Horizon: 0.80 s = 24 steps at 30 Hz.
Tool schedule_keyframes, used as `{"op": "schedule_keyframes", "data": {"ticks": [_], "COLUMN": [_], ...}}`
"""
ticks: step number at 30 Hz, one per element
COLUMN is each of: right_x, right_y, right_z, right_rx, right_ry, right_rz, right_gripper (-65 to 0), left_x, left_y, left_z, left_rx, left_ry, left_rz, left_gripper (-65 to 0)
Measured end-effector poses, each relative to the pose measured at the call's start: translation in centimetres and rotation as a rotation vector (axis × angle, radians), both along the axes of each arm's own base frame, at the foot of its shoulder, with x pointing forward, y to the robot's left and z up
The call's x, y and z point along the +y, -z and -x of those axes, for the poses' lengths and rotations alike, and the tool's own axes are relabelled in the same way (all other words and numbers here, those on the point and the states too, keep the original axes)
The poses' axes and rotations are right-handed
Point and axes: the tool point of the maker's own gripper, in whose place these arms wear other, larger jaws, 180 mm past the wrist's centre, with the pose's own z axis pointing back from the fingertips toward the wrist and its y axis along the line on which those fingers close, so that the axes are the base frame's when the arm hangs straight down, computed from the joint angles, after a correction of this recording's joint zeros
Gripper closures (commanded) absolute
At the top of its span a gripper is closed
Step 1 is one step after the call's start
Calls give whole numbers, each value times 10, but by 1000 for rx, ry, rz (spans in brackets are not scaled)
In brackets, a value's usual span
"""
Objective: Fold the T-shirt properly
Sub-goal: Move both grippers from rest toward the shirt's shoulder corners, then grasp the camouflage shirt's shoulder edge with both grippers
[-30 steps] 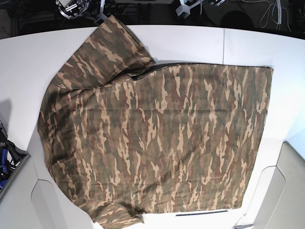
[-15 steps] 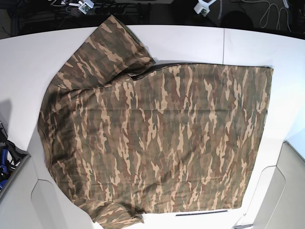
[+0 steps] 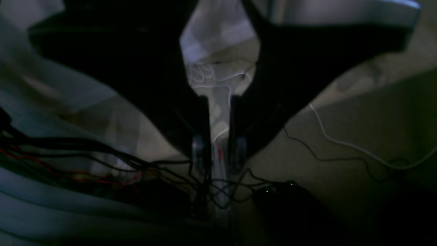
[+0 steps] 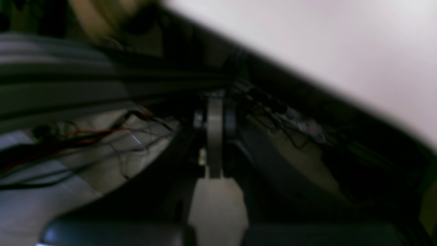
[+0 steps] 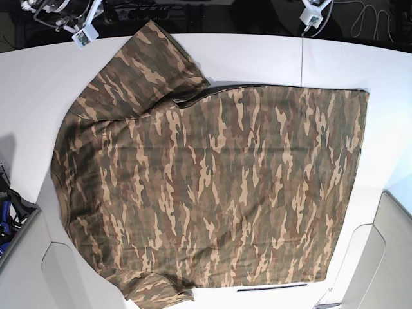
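The camouflage T-shirt lies spread flat on the white table, neck end to the left and hem to the right. One sleeve points to the far edge and the other to the near edge. No collar or label shows. My right gripper hangs past the far left table edge, off the shirt. My left gripper is past the far edge at the right. In the wrist views the left gripper and right gripper show only a narrow slit and hold nothing.
A dark bin with blue items stands at the left edge. Grey panels flank the near corners. A thin black strip lies by the hem corner. Loose cables run over the floor behind the table.
The left arm's tip has moved right along the far edge. The right arm's tip has moved left and come further into view. The T-shirt has not moved.
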Motion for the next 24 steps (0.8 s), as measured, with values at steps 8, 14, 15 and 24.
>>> {"op": "schedule_keyframes", "data": {"ticks": [8, 14, 15, 24], "right_x": [-13, -36, -38, -46], "right_y": [-47, -62, -63, -51], "right_z": [-53, -92, -97, -120], "right_rx": [-158, -265, -275, -280], "right_ry": [127, 205, 225, 332], "right_rz": [-78, -47, -44, -59], "right_gripper": [0, -156, -216, -326], "left_x": [33, 62, 69, 105], "left_y": [-45, -76, -79, -110], "left_z": [-24, -49, -49, -72], "left_rx": [-76, -185, -189, -286], "left_ry": [-53, -192, -211, -246], "left_rz": [-52, -33, -38, -40], "left_gripper": [-282, -288, -288, -394]}}
